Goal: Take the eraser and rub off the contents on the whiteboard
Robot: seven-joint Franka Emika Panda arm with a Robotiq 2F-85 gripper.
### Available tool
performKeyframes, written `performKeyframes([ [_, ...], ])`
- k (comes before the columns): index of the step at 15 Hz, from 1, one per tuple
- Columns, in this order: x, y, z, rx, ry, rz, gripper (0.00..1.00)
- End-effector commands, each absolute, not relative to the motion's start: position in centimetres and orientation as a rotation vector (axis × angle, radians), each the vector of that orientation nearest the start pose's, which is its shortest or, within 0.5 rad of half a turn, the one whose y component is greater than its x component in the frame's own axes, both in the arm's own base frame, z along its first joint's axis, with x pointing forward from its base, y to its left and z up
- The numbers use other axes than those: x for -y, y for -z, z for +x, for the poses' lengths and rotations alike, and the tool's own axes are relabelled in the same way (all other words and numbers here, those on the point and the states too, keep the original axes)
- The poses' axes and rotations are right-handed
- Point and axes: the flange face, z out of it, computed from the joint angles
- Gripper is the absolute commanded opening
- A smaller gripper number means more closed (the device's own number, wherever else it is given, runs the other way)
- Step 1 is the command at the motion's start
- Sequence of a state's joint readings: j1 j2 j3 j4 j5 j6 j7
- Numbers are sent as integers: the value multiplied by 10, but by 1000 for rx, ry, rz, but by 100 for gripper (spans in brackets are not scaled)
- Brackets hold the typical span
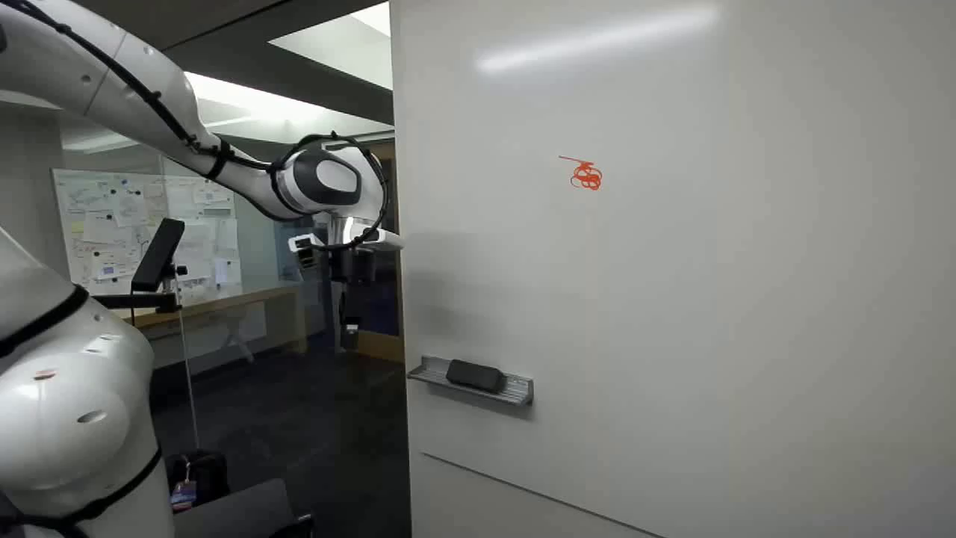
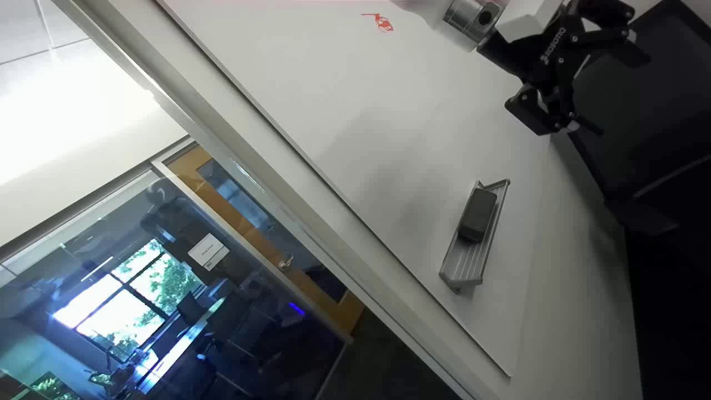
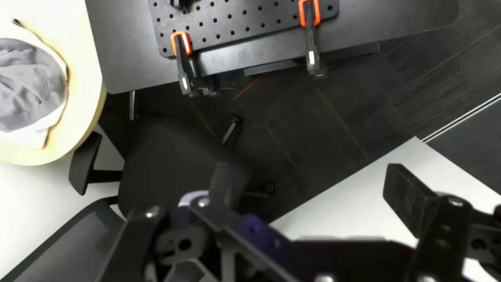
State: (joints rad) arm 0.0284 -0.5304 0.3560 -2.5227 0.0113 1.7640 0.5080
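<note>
The dark grey eraser (image 1: pixel 475 376) lies in a small metal tray (image 1: pixel 517 391) fixed to the whiteboard (image 1: pixel 709 299). The eraser (image 2: pixel 479 214) and tray (image 2: pixel 464 269) show in both exterior views. An orange-red scribble (image 1: pixel 587 176) is on the whiteboard above the tray; it also shows in an exterior view (image 2: pixel 383 23). My gripper (image 1: pixel 349 336) points down beside the board's edge, higher than the tray and apart from the eraser. In an exterior view (image 2: pixel 616 91) and the wrist view (image 3: pixel 313 180) its fingers are wide apart with nothing between them. The eraser is out of the wrist view.
In the wrist view, a black base table (image 3: pixel 129 51) with orange-tipped clamps (image 3: pixel 182 43), a black chair (image 3: pixel 168 164) and a round table (image 3: pixel 84 113) with grey cloth (image 3: pixel 27 86) appear. A white panel (image 3: pixel 352 207) lies at lower right. A phone-like stand (image 1: pixel 158 254) is behind the arm.
</note>
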Motion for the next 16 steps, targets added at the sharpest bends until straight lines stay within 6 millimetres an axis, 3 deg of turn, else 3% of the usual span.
performKeyframes([
  [1, -137, -430, 333, -331, -283, -3369, 100],
  [7, -137, -430, 333, -330, -282, -3369, 100],
  [12, -140, -421, 356, -647, -115, -3174, 100],
  [16, -136, -398, 376, -864, 42, -2988, 100],
])
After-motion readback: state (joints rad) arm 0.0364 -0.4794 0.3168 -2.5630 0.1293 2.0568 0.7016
